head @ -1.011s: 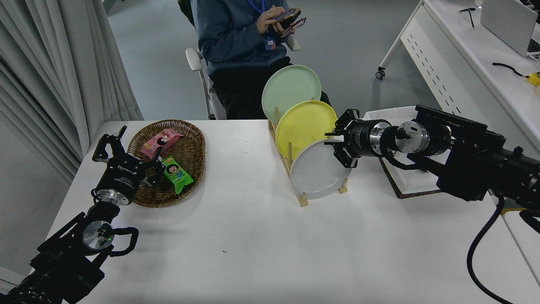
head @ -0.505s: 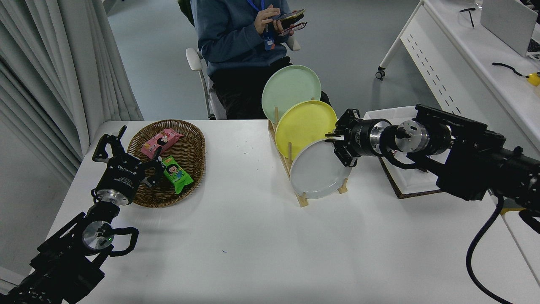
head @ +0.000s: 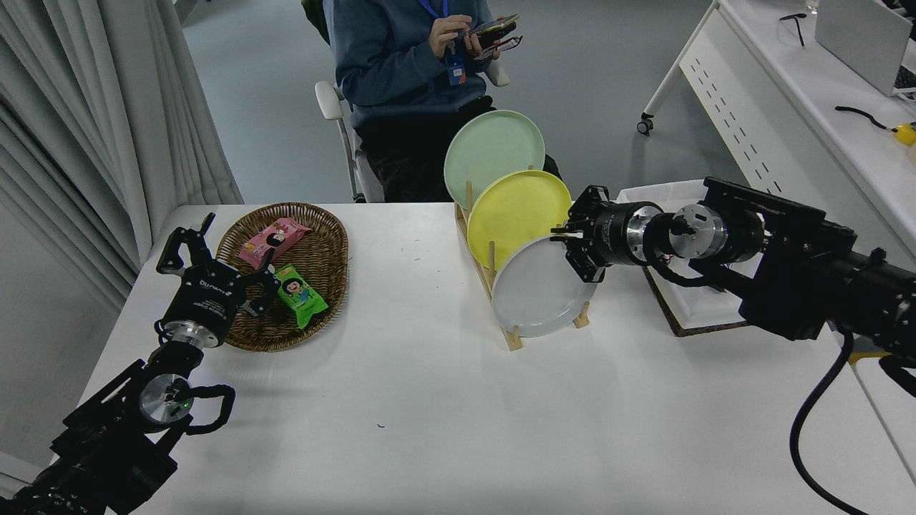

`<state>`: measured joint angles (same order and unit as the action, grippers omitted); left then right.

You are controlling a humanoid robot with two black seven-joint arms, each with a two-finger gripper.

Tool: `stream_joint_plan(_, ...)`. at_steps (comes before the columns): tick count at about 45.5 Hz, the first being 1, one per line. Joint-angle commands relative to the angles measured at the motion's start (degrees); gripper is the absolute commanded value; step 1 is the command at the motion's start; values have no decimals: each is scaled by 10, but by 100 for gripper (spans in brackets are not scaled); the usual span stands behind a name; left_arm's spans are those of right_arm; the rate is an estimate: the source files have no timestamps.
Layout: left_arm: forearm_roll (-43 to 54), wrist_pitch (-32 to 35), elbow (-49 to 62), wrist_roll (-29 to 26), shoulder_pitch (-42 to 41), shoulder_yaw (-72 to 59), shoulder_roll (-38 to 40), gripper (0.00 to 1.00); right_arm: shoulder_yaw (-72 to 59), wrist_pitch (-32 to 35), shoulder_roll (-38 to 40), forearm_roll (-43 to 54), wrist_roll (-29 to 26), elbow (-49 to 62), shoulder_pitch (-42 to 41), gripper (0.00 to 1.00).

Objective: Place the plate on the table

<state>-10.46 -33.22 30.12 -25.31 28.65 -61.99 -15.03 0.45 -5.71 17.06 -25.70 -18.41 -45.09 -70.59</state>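
At your far left, the left gripper (head: 215,250) is parked over the near edge of a wicker basket (head: 325,236), its fingers spread apart and holding nothing. In that basket you can see a pink snack packet (head: 272,239) and a green snack packet (head: 299,286). Moving right across the white tabletop (head: 429,400), you reach a wooden rack (head: 494,282) holding three plates on edge: a pale green plate (head: 494,146) at the back, a yellow plate (head: 517,211) in the middle, and the grey plate (head: 537,297) nearest you. The right gripper (head: 572,250) sits at the grey plate's upper right rim, fingers on either side of that edge; you cannot tell whether they are clamped on it. Behind the arm lies a white tray (head: 698,307). A seated person (head: 408,64) holds a phone (head: 494,28) beyond the far edge.
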Motion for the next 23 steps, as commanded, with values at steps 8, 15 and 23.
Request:
stream_joint_plan(8, 0, 0, 0, 0, 0, 0, 0, 100, 1, 0, 0, 0, -1, 0, 0, 5)
stream_joint_plan(15, 0, 0, 0, 0, 0, 0, 0, 100, 1, 3, 1, 1, -7, -1, -1, 2)
stream_joint_plan(23, 0, 0, -1, 0, 0, 0, 0, 100, 4, 10, 4, 4, -18, -1, -3, 0)
